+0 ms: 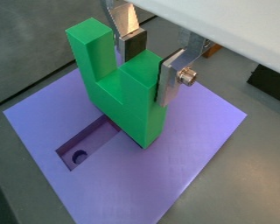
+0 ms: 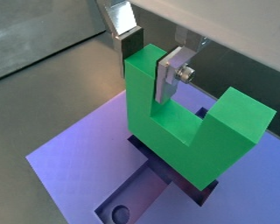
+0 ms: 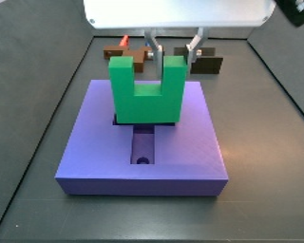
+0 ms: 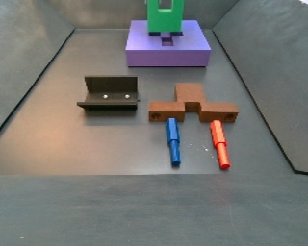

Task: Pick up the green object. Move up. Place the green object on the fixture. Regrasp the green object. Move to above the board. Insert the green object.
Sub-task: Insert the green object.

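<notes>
green object (image 1: 122, 94): we see a bright green, matte, blocky u-shaped piece with two square prongs pointing up and a square notch between them. it is held upright with its base just above the recess of the board (image 1: 189, 149). we note that its faces are flat and its edges sharp.

in both wrist views we see the gripper (image 1: 152, 61) clamped on one prong of the green object; the flat silver fingers (image 2: 170, 77) press that prong from opposite sides, and the other prong stands free beside them. a dark pad shows behind the prong.

the board is a smooth purple-blue rectangular slab lying flat on the dark grey floor. in a wrist view we see the open part of its recess as a darker channel running out from under the piece, with a round hole (image 2: 119, 213) in it.

in a side view, going from near to far, we see a blue peg (image 4: 173, 139) and a red peg (image 4: 218, 143) lying side by side, touching a brown cross-shaped block (image 4: 189, 104). the fixture (image 4: 108, 94), a dark bracket with an upright wall, stands just beside that block. well beyond them sits the board with the green object held upright above it.
</notes>
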